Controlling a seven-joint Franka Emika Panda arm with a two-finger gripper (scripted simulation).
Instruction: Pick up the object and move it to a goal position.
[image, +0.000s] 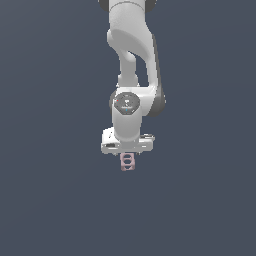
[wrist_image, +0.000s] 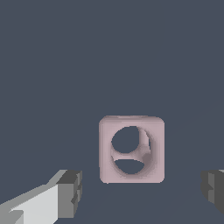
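The object (wrist_image: 131, 148) is a small pale pink block with rounded edges and round holes through it. In the wrist view it lies between my two dark fingertips, with a clear gap to each; one pad (wrist_image: 71, 192) shows on one side and the other at the frame's edge. My gripper (wrist_image: 142, 190) is open and touches nothing. In the exterior view the object (image: 127, 161) shows just under the white hand of my gripper (image: 127, 154), whose fingers are hard to make out there.
A plain dark blue-grey surface (image: 55, 200) fills both views. The white arm (image: 132, 45) rises above the hand towards the top of the exterior view. No other objects show.
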